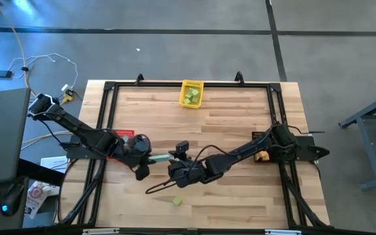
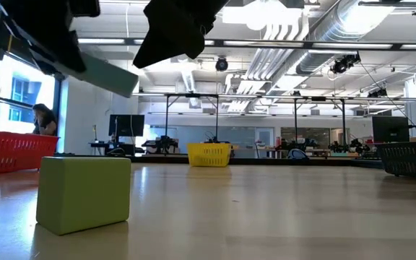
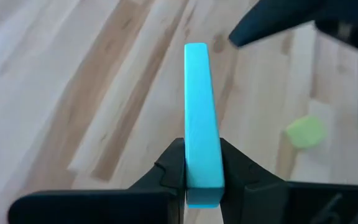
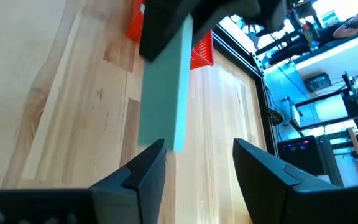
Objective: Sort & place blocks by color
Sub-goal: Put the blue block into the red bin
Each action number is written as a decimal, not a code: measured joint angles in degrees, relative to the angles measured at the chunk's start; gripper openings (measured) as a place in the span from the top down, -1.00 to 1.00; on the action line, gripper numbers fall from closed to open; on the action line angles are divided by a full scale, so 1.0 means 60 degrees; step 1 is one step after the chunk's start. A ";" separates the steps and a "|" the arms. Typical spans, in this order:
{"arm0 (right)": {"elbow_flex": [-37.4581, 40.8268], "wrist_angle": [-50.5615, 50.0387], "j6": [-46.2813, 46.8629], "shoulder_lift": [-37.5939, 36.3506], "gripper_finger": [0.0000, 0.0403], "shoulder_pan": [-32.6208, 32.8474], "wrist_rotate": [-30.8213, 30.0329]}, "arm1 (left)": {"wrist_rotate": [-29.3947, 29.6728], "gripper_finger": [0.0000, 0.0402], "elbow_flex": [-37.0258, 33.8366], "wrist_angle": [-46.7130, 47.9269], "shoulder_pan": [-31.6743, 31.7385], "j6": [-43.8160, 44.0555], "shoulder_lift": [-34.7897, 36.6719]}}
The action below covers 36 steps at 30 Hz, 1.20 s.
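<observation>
A long teal block (image 3: 197, 106) hangs over the middle of the table, with my left gripper (image 3: 202, 182) shut on one end. In the high view this teal block (image 1: 159, 157) lies between my left gripper (image 1: 145, 160) and my right gripper (image 1: 175, 161). My right gripper (image 4: 197, 165) stands open at the block's free end (image 4: 161, 138). A light green cube (image 1: 177, 202) rests flat on the table near the front edge, large in the low view (image 2: 84, 195). My left gripper pinches the teal block's near end (image 3: 199, 163) between its two fingers, on the two broad faces. The fingers come from the table's left, slanting down, and the block sticks out ahead along them, clear of the table. Whether my right gripper touches the block's free end I cannot tell.
A yellow bin (image 1: 191, 93) with green blocks stands at the far edge's middle. A red bin (image 1: 124, 134) sits at the left beside my left arm, and a dark bin (image 2: 410, 155) at the right. Bare wood lies between the arms and the yellow bin.
</observation>
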State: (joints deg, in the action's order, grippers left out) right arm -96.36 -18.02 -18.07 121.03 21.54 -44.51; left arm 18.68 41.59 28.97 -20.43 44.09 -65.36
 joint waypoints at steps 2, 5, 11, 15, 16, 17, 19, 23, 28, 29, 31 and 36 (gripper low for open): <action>0.0000 -0.0007 0.0033 0.0000 0.15 -0.0004 0.0018 | 0.0505 0.83 0.0256 0.0757 -0.0374 0.0306 0.0000; 0.0000 -0.0007 0.0145 0.0000 0.14 -0.0004 0.0147 | 0.1208 0.83 0.0650 0.1752 -0.0940 0.0857 0.0000; 0.0000 -0.0011 0.0982 0.0000 0.15 -0.0004 0.1128 | 0.3071 0.83 0.0938 0.3577 -0.2049 0.2638 0.0000; 0.0000 -0.0011 0.1111 0.0000 0.15 -0.0004 0.1377 | 0.3811 0.83 0.0938 0.4700 -0.2579 0.4037 0.0000; 0.0000 -0.0011 0.1108 0.0000 0.15 -0.0004 0.1349 | 0.3901 0.83 0.0938 0.4931 -0.2693 0.4345 0.0000; 0.0000 -0.0011 0.1108 0.0000 0.15 -0.0003 0.1344 | 0.3985 0.83 0.0938 0.5137 -0.2811 0.4664 0.0000; 0.0000 -0.0013 0.1115 0.0000 0.14 -0.0004 0.1355 | 0.4078 0.83 0.0938 0.5529 -0.3050 0.5325 0.0000; 0.0000 -0.0015 0.1115 0.0000 0.14 -0.0004 0.1355 | 0.4141 0.83 0.0938 0.6371 -0.3511 0.6805 0.0000; 0.0000 -0.0015 0.1115 0.0000 0.14 -0.0004 0.1376 | 0.4128 0.83 0.0938 0.7526 -0.4063 0.8519 0.0000; 0.0000 -0.0015 0.1118 0.0000 0.14 -0.0004 0.1381 | 0.4086 0.83 0.0938 0.7755 -0.4153 0.8868 0.0000; 0.0000 -0.0015 0.1116 0.0000 0.14 -0.0003 0.1384 | 0.3954 0.83 0.0934 0.8222 -0.4292 0.9534 -0.0004; 0.0000 -0.0018 0.1115 0.0000 0.14 0.0000 0.1388 | 0.3081 0.83 0.0529 0.8957 -0.4381 1.1113 -0.0190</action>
State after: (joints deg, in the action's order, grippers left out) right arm -96.36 -18.13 -11.38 121.03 21.54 -36.19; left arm 37.16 44.77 82.71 -46.72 110.77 -66.50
